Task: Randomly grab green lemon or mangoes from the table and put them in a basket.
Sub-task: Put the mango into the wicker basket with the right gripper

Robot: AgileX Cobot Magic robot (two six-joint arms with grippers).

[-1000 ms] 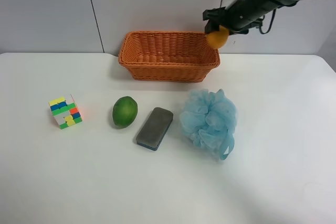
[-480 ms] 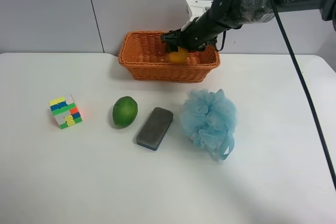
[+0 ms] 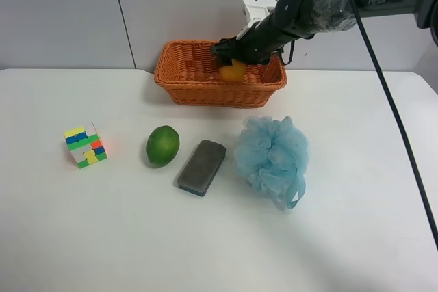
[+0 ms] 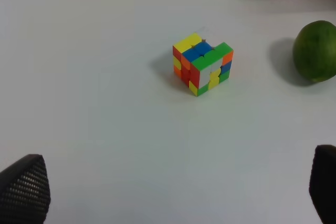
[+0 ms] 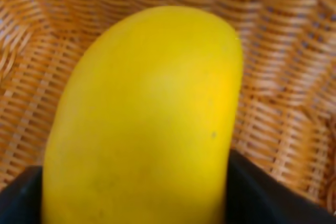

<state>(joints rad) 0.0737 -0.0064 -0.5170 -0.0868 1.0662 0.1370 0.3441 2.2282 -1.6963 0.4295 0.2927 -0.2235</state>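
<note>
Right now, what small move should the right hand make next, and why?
Probably open the right hand to release the smooth orange-yellow oval mango: it sits clamped between the dark fingers, over the inside of the rectangular orange-brown woven wicker basket, and wicker fills the wrist view behind it.

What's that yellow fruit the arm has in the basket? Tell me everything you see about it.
The mango is a smooth, yellow-orange elongated oval with one tiny dark speck. The right gripper is shut on it, black fingers at either side, holding it inside the wicker basket. Whether it touches the basket floor cannot be told.
</note>
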